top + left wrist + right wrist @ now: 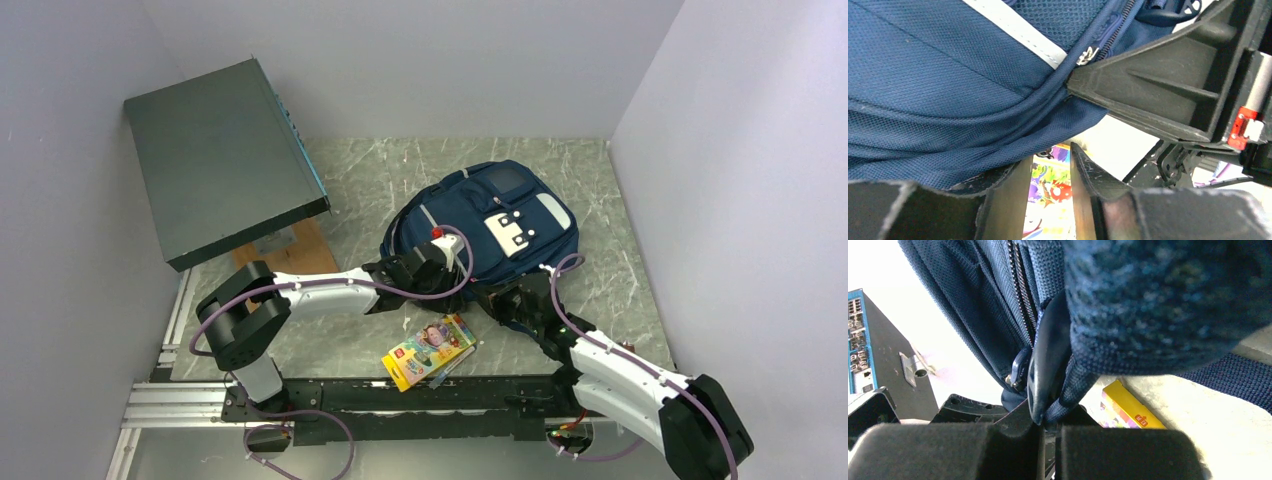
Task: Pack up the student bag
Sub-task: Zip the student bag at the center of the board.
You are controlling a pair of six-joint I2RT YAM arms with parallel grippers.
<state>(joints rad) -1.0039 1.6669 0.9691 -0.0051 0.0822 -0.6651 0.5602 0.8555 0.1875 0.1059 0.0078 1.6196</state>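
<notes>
- I see the counter, a grey marbled surface with pale walls on three sides.
- A big dark flat box sits at the far left. It is tilted, with its near edge propped on a wooden block.
- The student bag lies at the middle of the counter, front pocket and pale patch facing up. Its near edge is against both claws.
- The left arm reaches in from the left to the bag's near-left edge, and the right arm reaches in from the right to its near edge.
- A colourful yellow-edged pack lies flat on the counter, just in front of the bag and between the two arms.
- The left claw is parted. Bag fabric drapes over one finger, and the pack shows through the gap. I see nothing pinched in it.
- The right claw is clamped on the student bag, pinching webbing and a dark plastic piece beside a zip line.
- A silver zip pull rests at the seam, touching the right claw's outer finger in the left wrist view.
</notes>
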